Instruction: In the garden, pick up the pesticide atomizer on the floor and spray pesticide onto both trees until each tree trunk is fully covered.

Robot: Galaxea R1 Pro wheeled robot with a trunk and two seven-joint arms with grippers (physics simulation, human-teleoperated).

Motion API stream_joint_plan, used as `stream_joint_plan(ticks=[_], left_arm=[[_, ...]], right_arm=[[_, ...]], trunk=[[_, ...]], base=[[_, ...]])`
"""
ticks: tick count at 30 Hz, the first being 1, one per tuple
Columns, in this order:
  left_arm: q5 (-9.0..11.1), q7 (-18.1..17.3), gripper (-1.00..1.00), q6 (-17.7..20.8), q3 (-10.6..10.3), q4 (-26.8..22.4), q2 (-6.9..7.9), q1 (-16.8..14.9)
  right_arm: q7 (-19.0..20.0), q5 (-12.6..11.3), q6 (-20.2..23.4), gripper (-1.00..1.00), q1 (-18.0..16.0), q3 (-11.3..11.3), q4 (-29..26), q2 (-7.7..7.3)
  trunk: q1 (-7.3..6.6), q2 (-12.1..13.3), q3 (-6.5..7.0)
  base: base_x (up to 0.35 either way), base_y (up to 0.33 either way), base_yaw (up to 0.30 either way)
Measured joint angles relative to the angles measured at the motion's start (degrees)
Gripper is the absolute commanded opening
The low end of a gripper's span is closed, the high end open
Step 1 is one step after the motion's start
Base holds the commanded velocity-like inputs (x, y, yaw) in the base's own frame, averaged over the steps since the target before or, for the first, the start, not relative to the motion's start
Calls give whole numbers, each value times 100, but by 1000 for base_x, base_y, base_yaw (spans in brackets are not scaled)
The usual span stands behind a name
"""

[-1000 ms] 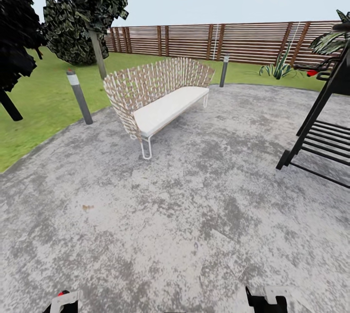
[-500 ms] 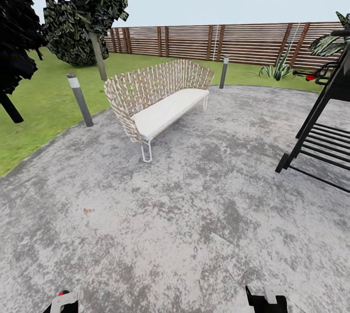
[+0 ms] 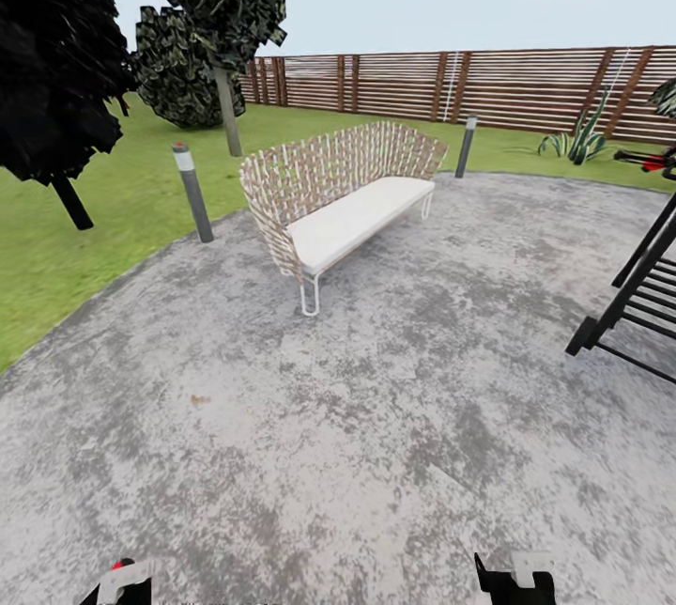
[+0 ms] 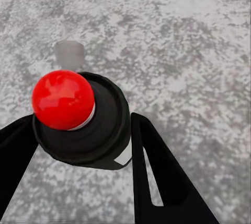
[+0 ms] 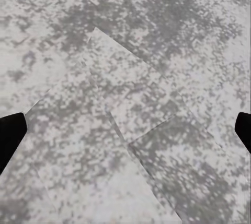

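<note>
My left gripper is shut on the pesticide atomizer. From here the atomizer shows a dark rounded top, a red ball and a pale grey piece beyond it. That gripper also peeks in at the bottom edge of the head view, with a red dot on it. My right gripper hangs open over bare paving with nothing between its fingers. On the lawn far ahead to the left stands a tree with a pale grey trunk and jagged mottled leaves. No whitish haze is in view.
I stand on grey mottled paving. A woven bench sits ahead, with a bollard to its left and another behind it. A black grill stand is at the right. Dark trees, lawn and slat fence lie beyond.
The whole head view has shifted: bench, bollards, trees and fence sit further right and the grill is nearer the right edge, so the camera turned left. Both grippers keep their places in the picture.
</note>
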Motion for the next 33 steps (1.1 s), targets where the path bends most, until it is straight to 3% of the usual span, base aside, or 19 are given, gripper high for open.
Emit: stream_joint_plan(ticks=[11,27,33], left_arm=[[5,29,-100,-5,4,-6,-27,0],[7,46,-100,4,6,5,-31,0],[2,59,-100,6,3,20,-34,0]], right_arm=[[-1,1,1,100,0,0,5,0],[-4,1,2,100,0,7,4,0],[-4,1,0,100,0,8,5,2]], trunk=[[1,0,36],[1,0,49],[0,0,49]], base=[[-26,26,265],[-160,253,276],[-20,69,279]])
